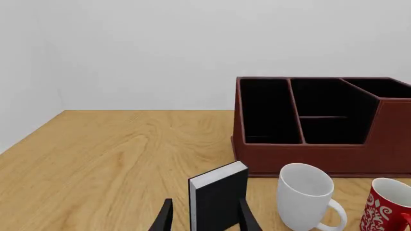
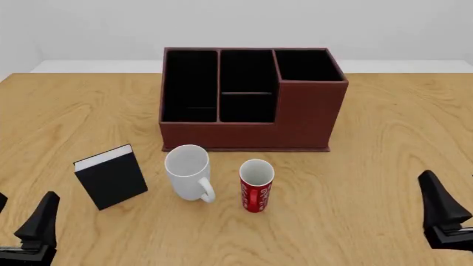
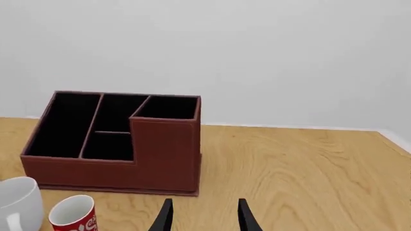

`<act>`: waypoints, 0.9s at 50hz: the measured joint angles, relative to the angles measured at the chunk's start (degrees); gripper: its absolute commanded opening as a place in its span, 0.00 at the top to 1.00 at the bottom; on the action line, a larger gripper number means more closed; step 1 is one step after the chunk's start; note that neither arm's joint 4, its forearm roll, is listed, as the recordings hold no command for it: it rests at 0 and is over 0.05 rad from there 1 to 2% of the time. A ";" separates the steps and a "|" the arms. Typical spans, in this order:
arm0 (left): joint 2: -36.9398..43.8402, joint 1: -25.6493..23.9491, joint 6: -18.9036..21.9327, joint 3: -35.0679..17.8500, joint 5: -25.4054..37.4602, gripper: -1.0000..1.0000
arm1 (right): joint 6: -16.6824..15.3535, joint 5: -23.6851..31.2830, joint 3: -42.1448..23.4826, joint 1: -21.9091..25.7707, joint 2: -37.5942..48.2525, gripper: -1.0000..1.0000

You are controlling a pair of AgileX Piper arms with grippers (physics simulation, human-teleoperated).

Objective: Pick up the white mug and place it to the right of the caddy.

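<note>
White mug [image 2: 188,170]: I saw it standing upright on the table [image 2: 384,166], just in front of the caddy's left half, handle turned toward me and a little right.
Caddy [image 2: 251,100]: it sat mid-table, its tall-fronted section on the right; bare wood lay beyond that right wall, where the mug had to go.
Neighbours: a red mug [image 2: 256,185] stood just beside the white one on its right, apart but close; a black book [image 2: 111,176] stood upright near its left.
Left gripper [image 1: 204,216]: its fingers were spread and holding nothing, low at the near left corner, with the book straight ahead of them.
Right gripper [image 3: 204,214]: it too was spread and empty, well apart from the mugs on the near right.
Handling, my guess: rigid, glossy ceramic, so slippery and liable to chip if dropped; moderately heavy for these fingers.
Where I'd grip: across the rim wall on the side away from the handle, coming from above, since both neighbours crowded a side approach.
</note>
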 measured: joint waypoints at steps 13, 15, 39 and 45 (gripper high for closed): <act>0.00 0.00 0.00 0.00 0.00 0.00 | -2.81 3.29 -6.09 2.08 1.49 0.00; 0.00 0.00 0.00 0.00 0.00 0.00 | -3.41 4.39 -7.73 2.41 2.02 0.00; 0.00 0.00 0.00 0.00 0.00 0.00 | -12.05 21.57 -32.38 6.70 11.39 0.00; 0.00 0.00 0.00 0.00 0.00 0.00 | -14.87 25.29 -37.70 8.48 14.53 0.00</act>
